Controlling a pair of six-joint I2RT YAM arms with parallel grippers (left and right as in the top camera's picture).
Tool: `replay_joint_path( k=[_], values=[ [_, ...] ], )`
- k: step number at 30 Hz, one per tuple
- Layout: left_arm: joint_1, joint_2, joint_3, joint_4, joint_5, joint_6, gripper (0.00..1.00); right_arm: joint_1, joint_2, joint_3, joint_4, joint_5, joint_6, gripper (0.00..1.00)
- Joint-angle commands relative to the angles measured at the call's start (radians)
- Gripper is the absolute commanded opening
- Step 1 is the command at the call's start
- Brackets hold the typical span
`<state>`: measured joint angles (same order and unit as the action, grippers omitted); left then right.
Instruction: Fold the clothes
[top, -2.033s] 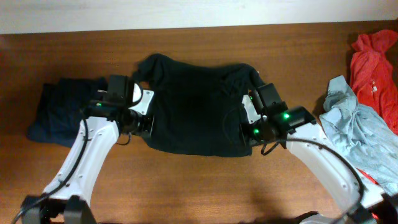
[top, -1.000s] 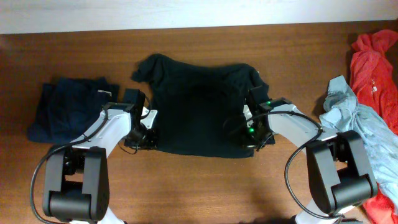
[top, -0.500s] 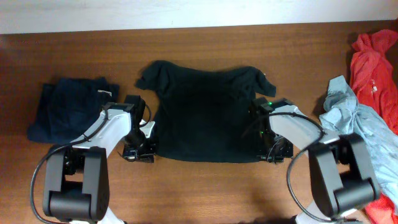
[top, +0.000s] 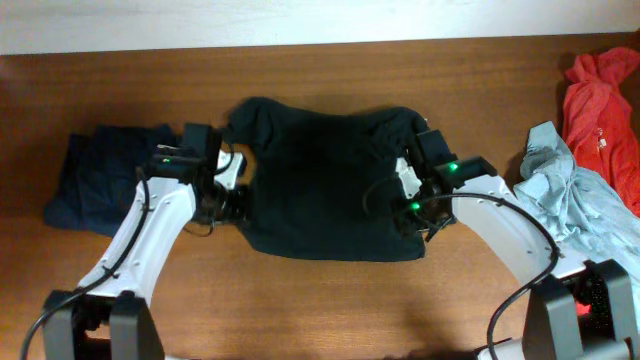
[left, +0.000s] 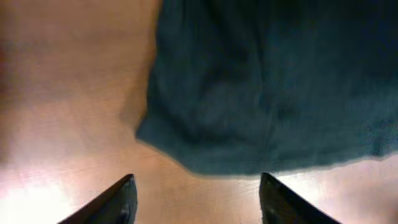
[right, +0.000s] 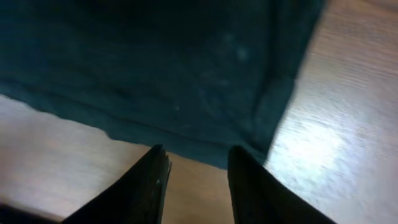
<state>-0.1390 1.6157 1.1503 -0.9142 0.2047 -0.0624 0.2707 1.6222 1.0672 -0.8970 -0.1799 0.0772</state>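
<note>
Folding looks to me about a quarter done. At 9 o'clock on the counter (top: 300, 300) the navy garment (top: 95, 175) lies in a compact bundle, which I take as finished.

My left hand (top: 235, 200) sits at the black shirt's (top: 325, 180) 9 o'clock edge. In the left wrist view its fingers (left: 198, 186) stand wide apart with bare wood between them and the hem just past the tips, so I hold nothing.

The black shirt lies spread at the centre, sleeves poking out toward 10 and 2 o'clock, hem toward 6. It is fairly flat with soft wrinkles, and I judge its folds not yet made.

My right hand (top: 410, 215) is at the shirt's 4 o'clock corner, fingers partly open and empty, with the hem corner just beyond the tips.

At 3 o'clock the grey-blue garment (top: 580, 215) and the red garment (top: 605, 100) lie crumpled and touching, both left to do.
</note>
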Motion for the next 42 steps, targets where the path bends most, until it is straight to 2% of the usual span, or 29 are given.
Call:
replay_joint_path(
  k=[1,3,5,11,14,19,26,36,39,42],
  values=[
    [-0.002,0.04,-0.003,0.052,-0.035,0.025,0.65,-0.003,0.059,0.008,0.023,-0.072,-0.058,0.36],
    [-0.002,0.079,-0.003,0.07,-0.025,0.063,0.65,-0.003,0.089,0.008,0.024,-0.072,-0.045,0.35],
    [-0.002,0.143,-0.003,0.078,-0.026,0.092,0.65,-0.003,0.132,0.008,0.024,-0.072,-0.035,0.28],
    [0.031,0.245,-0.003,0.11,-0.024,0.102,0.66,-0.004,0.169,0.006,0.042,-0.072,0.01,0.27],
    [0.044,0.263,-0.003,0.112,0.024,0.115,0.63,-0.004,0.169,0.005,0.046,-0.071,0.014,0.27],
    [0.043,0.273,-0.003,0.094,0.163,0.137,0.48,-0.004,0.169,0.005,0.045,-0.071,0.014,0.28],
    [0.045,0.273,-0.001,-0.008,0.2,0.147,0.1,-0.004,0.169,0.005,0.044,-0.055,0.018,0.28],
    [0.099,0.273,0.053,-0.269,0.2,0.114,0.02,-0.004,0.169,0.005,0.041,-0.028,0.036,0.25],
    [0.124,0.273,0.063,-0.283,0.2,0.107,0.03,-0.004,0.169,0.005,0.04,-0.026,0.036,0.25],
    [0.148,0.273,0.064,-0.288,0.201,0.1,0.09,-0.004,0.169,0.005,0.038,-0.026,0.037,0.25]
  ],
)
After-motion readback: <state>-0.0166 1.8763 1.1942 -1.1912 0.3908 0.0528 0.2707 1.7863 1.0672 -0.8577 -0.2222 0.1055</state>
